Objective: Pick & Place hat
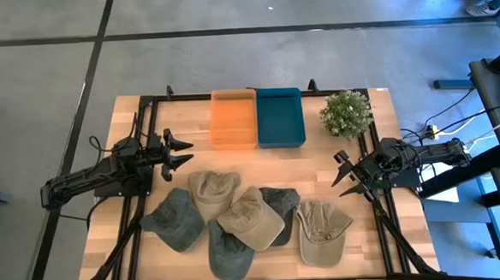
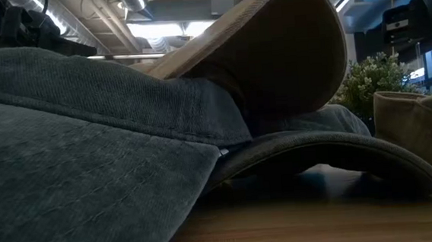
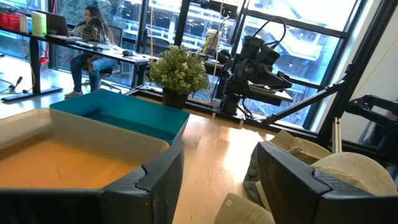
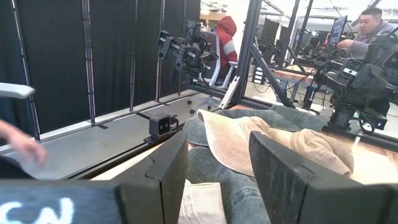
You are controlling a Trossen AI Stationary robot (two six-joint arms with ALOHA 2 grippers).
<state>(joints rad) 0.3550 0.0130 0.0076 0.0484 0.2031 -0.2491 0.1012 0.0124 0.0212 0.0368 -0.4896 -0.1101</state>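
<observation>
1. The left arm reaches in from the table's nine o'clock edge, lying low and nearly level. The left gripper (image 1: pixel 184 149) points toward three o'clock with its fingers spread and nothing between them, just short of the orange bin (image 1: pixel 233 119).
2. The right arm comes in from the three o'clock edge. The right gripper (image 1: pixel 343 174) points toward nine o'clock, tilted slightly toward the pile, fingers spread and empty.
3. The hats lie in an overlapping heap along the six o'clock half of the table (image 1: pixel 137 112), between the two grippers.
4. The tan hat at the centre (image 1: pixel 251 218) lies on top, long axis slanting from eleven to five o'clock.
5. The khaki hat nearest the right gripper (image 1: pixel 322 230) lies with its long axis running twelve to six.
6. The teal bin (image 1: pixel 280 117) touches the orange one at twelve o'clock, with a potted plant (image 1: pixel 346 113) at about one o'clock.
</observation>
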